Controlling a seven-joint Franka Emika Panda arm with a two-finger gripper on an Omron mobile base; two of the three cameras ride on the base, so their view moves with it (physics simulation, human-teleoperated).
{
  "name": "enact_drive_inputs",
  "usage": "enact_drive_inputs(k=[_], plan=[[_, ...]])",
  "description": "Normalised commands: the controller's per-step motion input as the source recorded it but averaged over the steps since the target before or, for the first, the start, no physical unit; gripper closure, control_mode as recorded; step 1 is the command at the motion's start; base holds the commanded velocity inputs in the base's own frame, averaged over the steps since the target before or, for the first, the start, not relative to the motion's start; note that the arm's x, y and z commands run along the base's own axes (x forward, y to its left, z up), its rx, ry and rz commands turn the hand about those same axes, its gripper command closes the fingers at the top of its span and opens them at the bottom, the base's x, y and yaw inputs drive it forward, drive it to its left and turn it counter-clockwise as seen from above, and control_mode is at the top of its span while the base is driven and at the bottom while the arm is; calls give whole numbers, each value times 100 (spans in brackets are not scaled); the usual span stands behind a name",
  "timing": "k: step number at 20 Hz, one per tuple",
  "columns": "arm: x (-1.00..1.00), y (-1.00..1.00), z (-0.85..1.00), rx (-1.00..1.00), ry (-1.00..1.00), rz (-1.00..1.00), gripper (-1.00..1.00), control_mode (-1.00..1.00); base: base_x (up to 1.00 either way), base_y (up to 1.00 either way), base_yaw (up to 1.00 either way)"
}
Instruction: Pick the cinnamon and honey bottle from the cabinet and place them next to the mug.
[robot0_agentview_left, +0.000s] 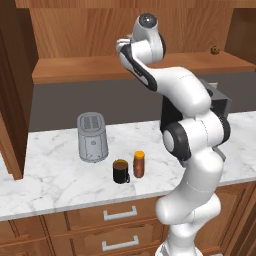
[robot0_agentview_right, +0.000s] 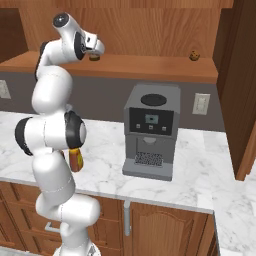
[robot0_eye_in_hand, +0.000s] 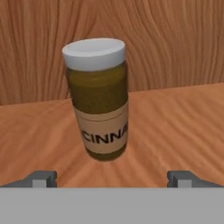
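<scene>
On your worktop (robot0_agentview_left: 50, 180) you have, from left to right, the grey toaster (robot0_agentview_left: 92, 137), the mug (robot0_agentview_left: 120, 171) and the honey bottle (robot0_agentview_left: 139, 164) just beside it. Up in the cabinet (robot0_agentview_left: 90, 30), your gripper (robot0_eye_in_hand: 112, 178) has its jaws spread wide and holds nothing; the cinnamon (robot0_eye_in_hand: 99, 99) stands upright on the shelf board straight ahead, between the fingertips (robot0_eye_in_hand: 42, 178) but beyond them.

Even, soft rendered light is filling every view — no glare showing, only faint shadows lying under the cabinet (robot0_agentview_left: 125, 35); edges are looking slightly coarse.
</scene>
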Motion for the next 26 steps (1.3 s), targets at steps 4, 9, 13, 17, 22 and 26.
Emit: enact_drive_inputs(k=[4, 9, 13, 17, 22, 26], plan=[[25, 0, -1, 0, 0, 0, -100, -100, 0, 0, 0], [27, 0, 0, 0, 0, 0, -100, -100, 0, 0, 0], [21, 0, 0, 0, 0, 0, -100, -100, 0, 0, 0], [16, 0, 0, 0, 0, 0, -100, -100, 0, 0, 0], [19, 0, 0, 0, 0, 0, -100, -100, 0, 0, 0], [19, 0, 0, 0, 0, 0, -100, -100, 0, 0, 0]])
